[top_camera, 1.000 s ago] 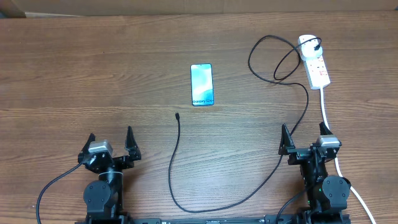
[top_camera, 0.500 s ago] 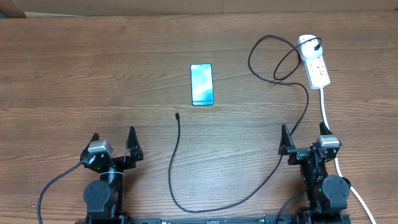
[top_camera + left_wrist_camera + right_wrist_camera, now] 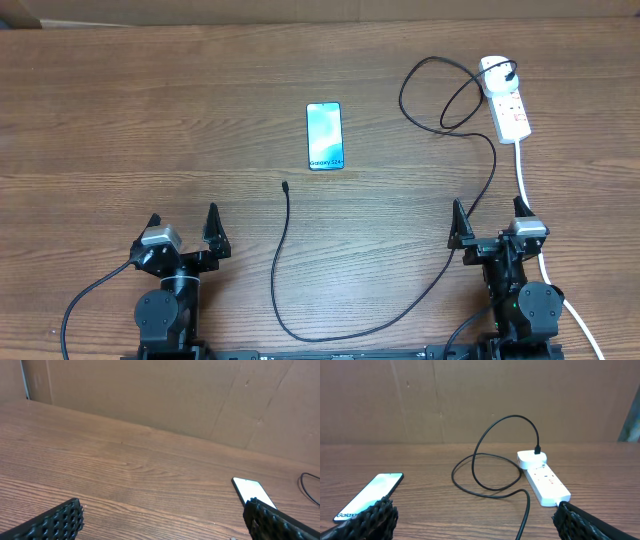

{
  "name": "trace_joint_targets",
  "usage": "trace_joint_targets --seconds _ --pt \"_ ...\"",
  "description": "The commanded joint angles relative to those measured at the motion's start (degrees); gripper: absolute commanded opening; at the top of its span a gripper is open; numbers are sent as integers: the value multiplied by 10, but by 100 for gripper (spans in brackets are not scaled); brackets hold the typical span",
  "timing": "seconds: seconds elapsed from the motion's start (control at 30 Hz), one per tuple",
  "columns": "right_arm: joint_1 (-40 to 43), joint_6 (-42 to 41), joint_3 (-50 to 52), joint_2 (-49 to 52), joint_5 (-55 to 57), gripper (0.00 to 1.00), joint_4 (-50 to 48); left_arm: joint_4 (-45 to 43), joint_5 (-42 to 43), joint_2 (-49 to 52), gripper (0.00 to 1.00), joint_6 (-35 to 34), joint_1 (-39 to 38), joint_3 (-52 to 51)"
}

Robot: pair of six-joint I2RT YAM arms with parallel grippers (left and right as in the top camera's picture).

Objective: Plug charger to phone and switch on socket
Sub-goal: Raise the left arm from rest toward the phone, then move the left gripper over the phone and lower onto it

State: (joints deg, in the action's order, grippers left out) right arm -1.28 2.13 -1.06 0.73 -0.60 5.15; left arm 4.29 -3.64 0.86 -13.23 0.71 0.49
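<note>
The phone (image 3: 324,136) lies face up in the middle of the table, its blue screen lit. The charger (image 3: 283,250) is a thin black cable; its free tip (image 3: 285,186) rests below and left of the phone, apart from it. The cable loops right and up to its plug (image 3: 511,72), seated in the white socket (image 3: 508,105) at the far right. My left gripper (image 3: 181,222) and right gripper (image 3: 488,215) stand open and empty at the near edge. The left wrist view shows the phone (image 3: 252,491) by its right finger. The right wrist view shows phone (image 3: 367,495), socket (image 3: 542,480) and charger (image 3: 490,460).
The socket's thick white cord (image 3: 530,190) runs down the table past my right gripper's right side. A cardboard wall (image 3: 150,395) stands along the far edge. The table is bare wood on the left (image 3: 120,120).
My left gripper has shifted slightly to the right. Nothing else has moved.
</note>
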Motion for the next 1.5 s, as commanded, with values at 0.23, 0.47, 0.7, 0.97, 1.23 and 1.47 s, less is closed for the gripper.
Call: trace_joint_targets --seconds 0.23,0.47,0.7,0.97,1.23,1.47 --pt "-4 -2 6 -6 5 100 -3 -18 248 -6 100 -321 -4 -2" --pt "-4 -2 6 -6 5 100 -3 -81 269 -6 99 -608 -3 -2" --pt "-4 -2 6 -6 5 100 -3 -271 168 -5 100 -583 -3 21" --pt "-4 -2 6 -6 5 100 -3 -103 122 86 100 -371 -3 229" --pt "-4 -2 6 -6 5 100 -3 393 121 387 100 -185 -4 652" --pt "-4 -2 6 -6 5 100 -3 552 240 574 100 -183 -4 859"
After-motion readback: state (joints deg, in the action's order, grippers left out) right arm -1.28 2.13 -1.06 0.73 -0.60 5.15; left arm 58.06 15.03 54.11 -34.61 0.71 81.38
